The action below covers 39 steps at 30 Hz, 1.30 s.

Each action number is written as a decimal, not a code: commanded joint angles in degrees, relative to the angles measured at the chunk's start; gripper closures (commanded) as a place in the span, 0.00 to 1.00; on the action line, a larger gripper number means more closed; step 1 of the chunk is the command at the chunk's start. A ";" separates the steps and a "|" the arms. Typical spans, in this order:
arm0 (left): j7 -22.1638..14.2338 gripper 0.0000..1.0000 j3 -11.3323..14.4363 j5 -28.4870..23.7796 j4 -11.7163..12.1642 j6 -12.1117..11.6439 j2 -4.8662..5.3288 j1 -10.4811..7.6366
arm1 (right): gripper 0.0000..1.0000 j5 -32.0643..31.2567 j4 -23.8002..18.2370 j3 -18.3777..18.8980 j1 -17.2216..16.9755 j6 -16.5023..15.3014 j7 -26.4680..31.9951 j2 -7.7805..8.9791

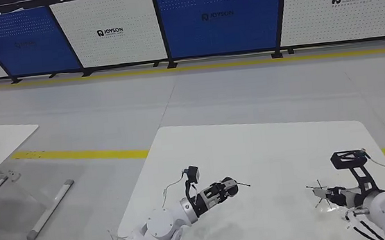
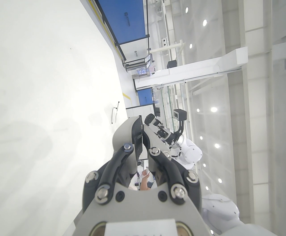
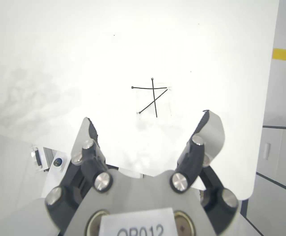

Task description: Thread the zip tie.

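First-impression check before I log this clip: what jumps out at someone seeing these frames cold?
Three black zip ties lie crossed in a small heap on the white table, just ahead of the open right claw. Across the table, the left claw is shut on a single zip tie, whose head end sticks out past the fingertips toward the right arm.
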 commanded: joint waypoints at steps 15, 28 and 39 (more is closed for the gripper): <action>0.00 1.00 0.00 0.00 0.00 0.00 0.00 0.00 | 0.00 2.51 12.41 -7.15 9.22 -12.69 1.75 0.96; 0.00 1.00 0.00 0.00 0.00 0.00 0.00 0.00 | 0.00 -1.94 12.14 -7.51 8.54 -9.40 0.45 1.05; 0.00 1.00 0.00 0.00 0.00 0.00 0.00 0.00 | 0.00 -7.01 11.81 -10.08 9.43 -6.56 1.73 0.90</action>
